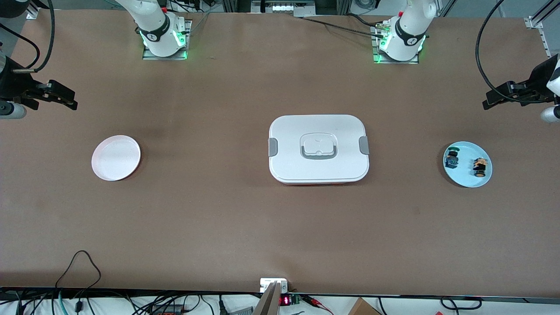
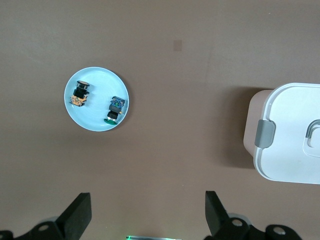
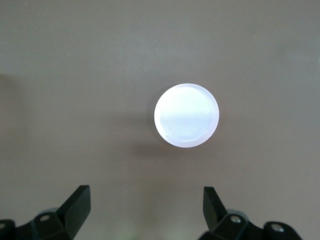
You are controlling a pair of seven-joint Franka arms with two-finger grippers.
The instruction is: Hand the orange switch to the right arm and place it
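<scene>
The orange switch (image 1: 480,166) (image 2: 80,94) lies on its side on a light blue plate (image 1: 467,180) (image 2: 97,72) at the left arm's end of the table, beside a green-capped switch (image 1: 452,158) (image 2: 115,107). My left gripper (image 1: 489,99) (image 2: 148,215) hangs open over bare table close to that plate, with nothing between its fingers. My right gripper (image 1: 72,99) (image 3: 147,210) hangs open and empty over bare table at the right arm's end, close to a white plate (image 1: 116,157) (image 3: 186,115) that holds nothing.
A white lidded box (image 1: 318,148) (image 2: 290,135) with grey side clips sits at the middle of the brown table, between the two plates. Cables and small electronics run along the table edge nearest the front camera.
</scene>
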